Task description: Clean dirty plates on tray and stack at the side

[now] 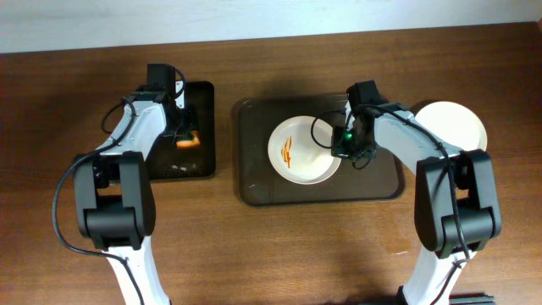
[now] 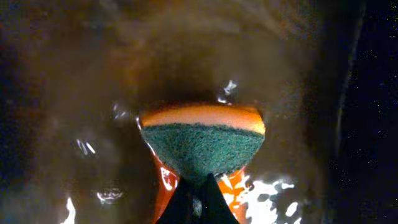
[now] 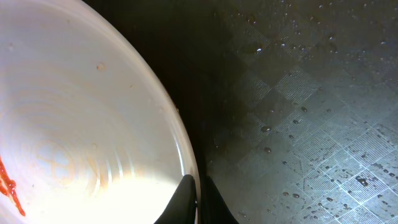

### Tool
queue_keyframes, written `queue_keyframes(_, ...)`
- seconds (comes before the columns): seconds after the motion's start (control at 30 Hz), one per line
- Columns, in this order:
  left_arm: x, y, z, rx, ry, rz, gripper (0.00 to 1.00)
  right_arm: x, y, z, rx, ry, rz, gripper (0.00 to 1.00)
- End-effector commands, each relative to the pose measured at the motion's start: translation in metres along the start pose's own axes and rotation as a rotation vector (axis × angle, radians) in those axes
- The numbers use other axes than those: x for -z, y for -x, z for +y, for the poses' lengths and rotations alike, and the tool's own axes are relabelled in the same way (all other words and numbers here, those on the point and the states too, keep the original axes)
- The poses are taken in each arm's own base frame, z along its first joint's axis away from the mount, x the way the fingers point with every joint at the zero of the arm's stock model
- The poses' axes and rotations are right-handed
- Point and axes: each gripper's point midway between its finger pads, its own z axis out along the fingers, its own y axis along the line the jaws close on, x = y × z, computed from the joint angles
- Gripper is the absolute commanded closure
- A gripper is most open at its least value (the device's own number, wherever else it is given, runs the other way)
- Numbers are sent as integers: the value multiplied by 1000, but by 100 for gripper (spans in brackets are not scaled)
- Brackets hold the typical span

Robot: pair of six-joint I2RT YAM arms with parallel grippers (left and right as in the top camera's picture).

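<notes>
Here right pincer (image 3: 198, 191) pinches plate (image 3: 93, 112) rim, left pincer (image 2: 194, 190) sponge (image 2: 202, 140).

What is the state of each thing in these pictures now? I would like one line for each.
tray: wet, scattered droplets
dirty plate: red smears inside, lying on the tray
clean plate: no stains, set beside the tray
sponge: gripped, green side towards the wrist camera
left claw: shut on the sponge
right claw: shut on the dirty plate's rim

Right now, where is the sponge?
In the overhead view the sponge sits on the robot's left, over the black tray, held in the left gripper and well apart from the dirty plate.
</notes>
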Motion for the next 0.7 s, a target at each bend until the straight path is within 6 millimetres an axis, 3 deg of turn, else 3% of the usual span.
queue_keyframes(0.0,16,4,-1,0,-4,-4,100,-20,-23,-12,-1,-51,76,96)
queue_keyframes(0.07,62,28,-6,-4,-13,-81,100,-20,-23,-12,-1,-51,76,96)
queue_keyframes(0.13,128,50,-13,-11,-29,-204,100,-20,-23,-12,-1,-51,76,96)
queue_keyframes(0.23,190,63,-17,-18,-45,-334,100,-20,-23,-12,-1,-51,76,96)
queue_keyframes(0.27,202,65,-18,-20,-48,-360,100,-20,-23,-12,-1,-51,76,96)
queue_keyframes(0.3,205,66,-19,-21,-49,-370,100,-20,-23,-12,-1,-51,76,96)
queue_keyframes(0.37,188,72,-17,-37,-38,-374,100,-20,-23,-12,-1,-51,76,96)
queue_keyframes(0.4,167,72,-10,-28,-21,-353,100,-20,-23,-12,-1,-51,76,96)
queue_keyframes(0.43,134,71,-3,-16,-11,-310,100,-20,-23,-12,-1,-51,77,96)
queue_keyframes(0.5,102,64,1,-13,-6,-251,100,-20,-23,-12,-1,-51,77,96)
queue_keyframes(0.57,117,69,-1,-16,-11,-278,100,-19,-24,-12,-1,-52,79,96)
queue_keyframes(0.67,187,82,-8,-25,-25,-410,100,-20,-22,-11,0,-50,72,96)
